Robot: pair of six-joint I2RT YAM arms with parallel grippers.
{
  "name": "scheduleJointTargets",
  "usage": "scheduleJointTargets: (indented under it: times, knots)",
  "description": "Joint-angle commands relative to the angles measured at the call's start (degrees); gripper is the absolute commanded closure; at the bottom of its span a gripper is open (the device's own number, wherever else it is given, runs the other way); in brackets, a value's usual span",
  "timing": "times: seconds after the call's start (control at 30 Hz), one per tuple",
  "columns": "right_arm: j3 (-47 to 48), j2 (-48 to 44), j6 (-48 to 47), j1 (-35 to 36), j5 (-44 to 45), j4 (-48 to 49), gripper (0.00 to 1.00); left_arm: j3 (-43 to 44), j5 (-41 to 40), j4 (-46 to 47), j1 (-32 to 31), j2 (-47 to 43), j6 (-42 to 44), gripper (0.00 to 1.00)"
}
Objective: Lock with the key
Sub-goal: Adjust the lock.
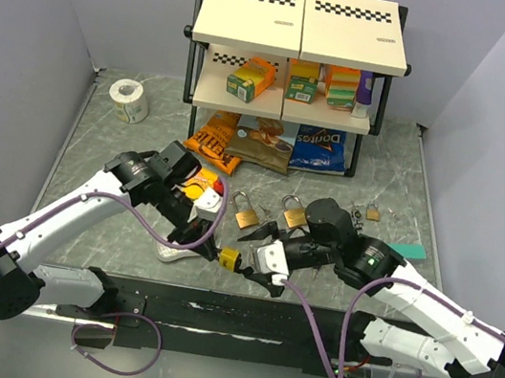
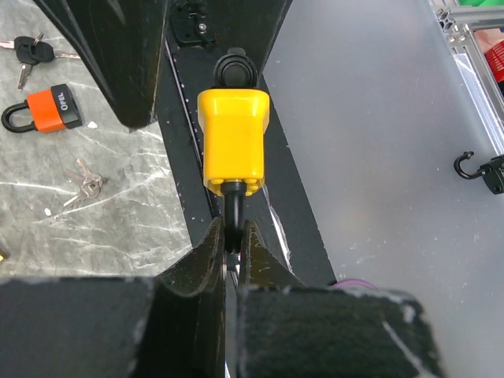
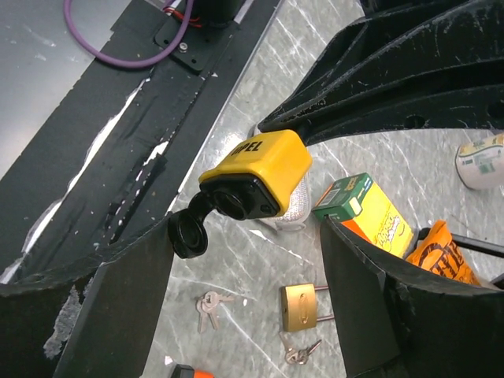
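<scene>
My left gripper point(image 1: 210, 240) is shut on the black shackle of a yellow padlock point(image 1: 229, 259) and holds it above the table's front edge. In the left wrist view the padlock point(image 2: 232, 138) hangs beyond my gripper point(image 2: 231, 236), keyhole end away from the camera. In the right wrist view the padlock's point(image 3: 256, 169) black keyhole face shows, with its round dust cap point(image 3: 187, 235) flipped open. My right gripper point(image 3: 244, 307) is open and empty, jaws wide apart just short of the padlock; it shows in the top view point(image 1: 258, 260). A small key bunch point(image 3: 209, 303) lies on the table below.
Two brass padlocks point(image 1: 248, 215) point(image 1: 295, 216) lie mid-table; one with keys point(image 3: 302, 353) beside it shows in the right wrist view point(image 3: 303, 305). An orange padlock point(image 2: 47, 110) and more keys point(image 2: 87, 183) lie nearby. A green and yellow box point(image 3: 362, 209), tape roll point(image 1: 129, 101) and shelf rack point(image 1: 300, 22) stand behind.
</scene>
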Motion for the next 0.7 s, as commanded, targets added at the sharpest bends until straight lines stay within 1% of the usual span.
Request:
scheduleJointTargets:
  times: [0.0, 0.1, 0.17, 0.2, 0.23, 0.3, 0.53, 0.67]
  knots:
    - [2.7, 0.4, -4.3, 0.5, -0.8, -0.1, 0.21, 2.1, 4.7, 0.9, -1.2, -1.0, 1.5, 0.99]
    - [3.6, 0.5, -7.5, 0.6, -1.3, -2.3, 0.21, 2.2, 4.8, 0.0, -1.5, -0.5, 2.5, 0.99]
    - [4.3, 0.3, -11.2, 0.8, -1.7, -5.4, 0.18, 2.4, 5.0, -1.1, -1.6, 0.0, 3.4, 0.99]
    - [4.5, 0.1, -12.3, 0.7, -1.8, -6.3, 0.15, 2.6, 4.9, -1.5, -1.5, 0.2, 4.4, 0.99]
    - [4.6, -0.1, -14.6, 0.8, -1.8, -7.4, 0.14, 2.9, 5.1, -2.0, -1.5, 0.5, 4.9, 0.99]
    - [4.5, -0.8, -15.6, 0.8, -1.2, -8.5, 0.14, 3.2, 5.2, -3.0, -1.5, 1.1, 5.5, 0.99]
    - [7.3, 0.3, -8.1, 1.8, -2.4, -6.3, 0.14, 2.8, 5.9, -0.6, -1.6, 1.1, 2.6, 0.99]
    - [6.3, 0.3, -7.8, 3.1, -1.9, -4.5, 0.16, 2.7, 6.1, -0.3, -1.6, 0.8, 2.1, 0.99]
